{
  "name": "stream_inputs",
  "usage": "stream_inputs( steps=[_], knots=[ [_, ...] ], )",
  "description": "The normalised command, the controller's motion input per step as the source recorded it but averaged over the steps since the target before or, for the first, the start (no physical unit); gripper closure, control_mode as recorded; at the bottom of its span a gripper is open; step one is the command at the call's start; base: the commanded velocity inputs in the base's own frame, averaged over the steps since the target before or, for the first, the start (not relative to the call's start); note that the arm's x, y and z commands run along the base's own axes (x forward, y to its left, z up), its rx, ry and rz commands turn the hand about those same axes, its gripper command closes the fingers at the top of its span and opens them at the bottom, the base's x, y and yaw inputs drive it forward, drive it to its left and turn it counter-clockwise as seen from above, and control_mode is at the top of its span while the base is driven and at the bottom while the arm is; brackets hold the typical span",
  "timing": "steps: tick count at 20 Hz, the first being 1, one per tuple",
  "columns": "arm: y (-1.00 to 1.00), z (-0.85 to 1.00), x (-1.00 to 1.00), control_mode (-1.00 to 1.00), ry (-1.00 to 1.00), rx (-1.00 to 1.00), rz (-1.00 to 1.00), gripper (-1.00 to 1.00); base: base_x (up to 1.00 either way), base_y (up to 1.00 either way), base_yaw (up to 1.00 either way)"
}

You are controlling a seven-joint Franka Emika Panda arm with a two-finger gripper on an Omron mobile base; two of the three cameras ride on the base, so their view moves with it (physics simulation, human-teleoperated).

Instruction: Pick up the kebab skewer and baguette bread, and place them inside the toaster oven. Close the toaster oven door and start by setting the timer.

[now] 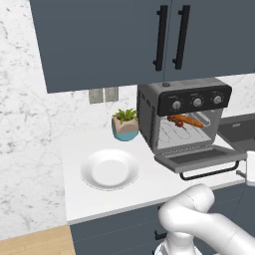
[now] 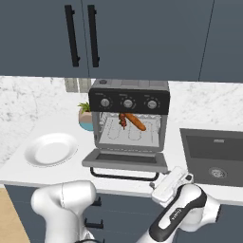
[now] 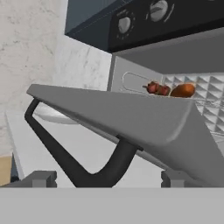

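Toaster oven (image 1: 185,117): one, dark and boxy, middle right of the left base view, middle of the right base view.
Knobs (image 2: 127,103): three, silver, in a row on the top panel.
Toaster oven door (image 2: 125,160): one, dropped open, lying almost flat in front of the oven; seen from below in the hand view.
Door handle (image 3: 78,164): one black bar, low in the hand view, between the two finger tips.
Kebab skewer (image 2: 122,119): one, dark red, inside the oven on the wire rack.
Baguette bread (image 2: 135,122): one, orange-brown, inside the oven, just beside the skewer on its right.
Gripper (image 3: 103,180): jaws spread wide, one tip on each side of the handle, not squeezing anything; tips cut off at the bottom of the hand view.
Plate (image 1: 109,169): one, white, on the counter, left of the oven.
Plant pot (image 1: 125,124): one, small, with green leaves, behind the plate; partly hidden by the oven in the right base view.
Sink (image 2: 212,152): one, dark, right side of the right base view, cut off by the edge.
Cabinet handles (image 1: 171,37): two, black, top of the left base view.
Hard to see: food in the hand view partly hidden behind the door edge.
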Motion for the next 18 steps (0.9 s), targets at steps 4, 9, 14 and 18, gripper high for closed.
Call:
stream_inputs(
  steps=[4, 9, 14, 18],
  knots=[
    [0.0, 0.2, 0.3, -1.0, -0.1, 0.01, 0.02, -1.0, 0.0, 0.0, 0.0],
    [0.0, 0.14, 0.37, -1.0, -0.09, 0.01, 0.0, -1.0, 0.0, 0.0, 0.0],
    [0.0, 0.17, 0.44, -1.0, -0.07, 0.02, 0.0, -1.0, 0.0, 0.0, 0.0],
    [0.06, 0.26, 0.53, -1.0, -0.07, 0.02, -0.01, -1.0, 0.0, 0.0, 0.0]
  ],
)
